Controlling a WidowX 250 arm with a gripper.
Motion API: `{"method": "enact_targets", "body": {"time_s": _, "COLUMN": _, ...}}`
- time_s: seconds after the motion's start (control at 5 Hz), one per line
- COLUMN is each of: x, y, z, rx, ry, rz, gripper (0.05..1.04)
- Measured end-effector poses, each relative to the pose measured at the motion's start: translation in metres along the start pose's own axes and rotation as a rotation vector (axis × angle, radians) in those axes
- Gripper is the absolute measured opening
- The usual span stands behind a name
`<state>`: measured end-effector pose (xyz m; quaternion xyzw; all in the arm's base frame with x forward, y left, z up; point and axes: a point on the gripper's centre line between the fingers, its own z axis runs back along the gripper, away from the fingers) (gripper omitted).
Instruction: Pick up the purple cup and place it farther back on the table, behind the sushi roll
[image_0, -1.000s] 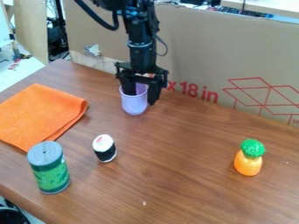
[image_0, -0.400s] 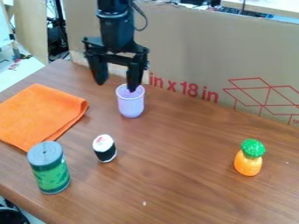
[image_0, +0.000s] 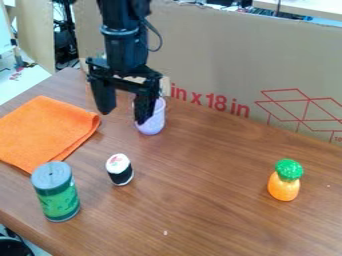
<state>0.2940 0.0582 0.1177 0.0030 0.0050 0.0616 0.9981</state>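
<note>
The tool (image_0: 124, 116) is open, its two fingers spread well apart and pointing down, with nothing between them. Nearest to it is the pale purple cup (image_0: 157, 121), upright just beside the finger on the camera's right; that finger hides part of the cup, and whether they touch cannot be told. Near the other finger, out to the camera's left, lies the folded orange cloth (image_0: 47, 130). From the tool toward the camera, a small black-and-white roll (image_0: 121, 173) stands on the table (image_0: 200, 215). Farther that way and more to the left is the upright green can (image_0: 57, 195) with a grey lid. Well apart from the tool, toward the camera and far to the right, stands the orange toy pineapple (image_0: 284, 186) with its green top.
</note>
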Motion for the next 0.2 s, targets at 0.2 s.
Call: {"method": "enact_targets", "body": {"time_s": 0.2, "x": -0.0121, "y": -0.0082, "z": -0.0038, "rx": -0.044, "ry": 0.001, "rz": -0.101, "gripper": 1.002}}
